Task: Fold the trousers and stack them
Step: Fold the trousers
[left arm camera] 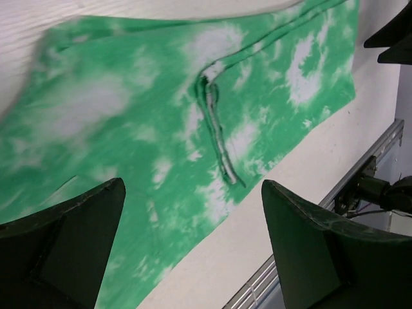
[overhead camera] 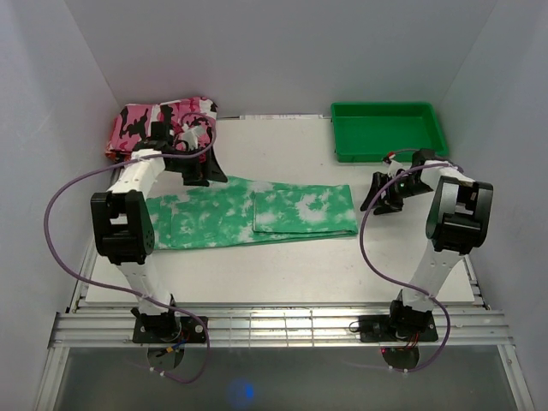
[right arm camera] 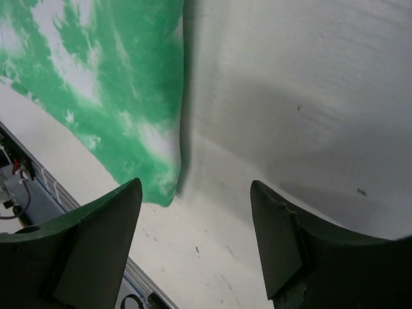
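The trousers (overhead camera: 257, 214) lie flat across the middle of the table as a long folded strip, bright green with white blotches. A folded-over layer covers their right half, and its edge (left arm camera: 219, 138) shows as a seam in the left wrist view. My left gripper (overhead camera: 201, 174) hangs above the strip's far left edge, open and holding nothing (left arm camera: 193, 183), with the trousers (left arm camera: 129, 109) below it. My right gripper (overhead camera: 383, 199) is just off the strip's right end, open and empty (right arm camera: 194, 183). The trousers' end (right arm camera: 116, 84) lies to its left, over bare table.
A green plastic tray (overhead camera: 390, 152) stands at the back right. A folded pink, black and white camouflage cloth (overhead camera: 141, 122) sits at the back left, behind the left arm. White walls close three sides. A metal rail (overhead camera: 282, 325) runs along the near edge.
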Controlling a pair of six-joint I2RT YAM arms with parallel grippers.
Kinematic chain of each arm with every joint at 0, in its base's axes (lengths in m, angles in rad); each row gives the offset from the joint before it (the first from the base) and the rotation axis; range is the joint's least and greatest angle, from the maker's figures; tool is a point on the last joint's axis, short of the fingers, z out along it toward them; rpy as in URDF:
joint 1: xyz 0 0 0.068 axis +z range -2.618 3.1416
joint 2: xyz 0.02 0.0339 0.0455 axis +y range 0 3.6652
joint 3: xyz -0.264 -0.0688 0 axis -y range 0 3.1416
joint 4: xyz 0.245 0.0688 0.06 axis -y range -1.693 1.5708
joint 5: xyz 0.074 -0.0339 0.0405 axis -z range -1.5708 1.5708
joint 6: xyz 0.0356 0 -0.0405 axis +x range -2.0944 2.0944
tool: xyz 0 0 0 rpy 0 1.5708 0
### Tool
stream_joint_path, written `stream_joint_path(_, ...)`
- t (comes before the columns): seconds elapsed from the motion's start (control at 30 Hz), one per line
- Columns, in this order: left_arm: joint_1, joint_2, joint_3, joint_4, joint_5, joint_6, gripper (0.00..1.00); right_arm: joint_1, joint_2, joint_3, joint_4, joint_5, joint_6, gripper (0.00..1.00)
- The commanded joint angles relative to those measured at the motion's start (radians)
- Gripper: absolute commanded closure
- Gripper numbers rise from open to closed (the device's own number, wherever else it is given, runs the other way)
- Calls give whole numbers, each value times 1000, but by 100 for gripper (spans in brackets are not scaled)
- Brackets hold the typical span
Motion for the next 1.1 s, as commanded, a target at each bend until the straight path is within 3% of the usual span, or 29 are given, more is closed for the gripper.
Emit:
stream_joint_path(0.0,116,-63,-24,-90,-40,76,2,36,57,10,103,-54,46,26)
stream_joint_path(0.23,342,-149,-100,-174,-118,134,2,117,181,53,138,-69,40,27)
stream_joint_path(0.33,441,-167,-133,-181,-119,101,2,120,209,58,126,-66,6,35)
stream_joint_path(0.5,521,-189,-189,-168,-163,141,2,120,223,75,103,-67,-22,61)
stream_joint_path(0.53,529,-193,-200,-164,-169,152,2,120,221,81,88,-66,-35,70)
stream_joint_path(0.57,537,-195,-217,-161,-177,170,2,114,211,86,77,-67,-45,89)
stream_joint_path(0.6,555,-195,-225,-160,-180,176,3,108,204,96,65,-60,-54,92)
stream_joint_path(0.97,572,-195,-301,-134,-143,232,10,-182,91,280,-185,-15,-184,92)
stream_joint_path(1.07,523,-209,-340,-112,-116,239,13,-220,89,390,-350,-26,-256,92)
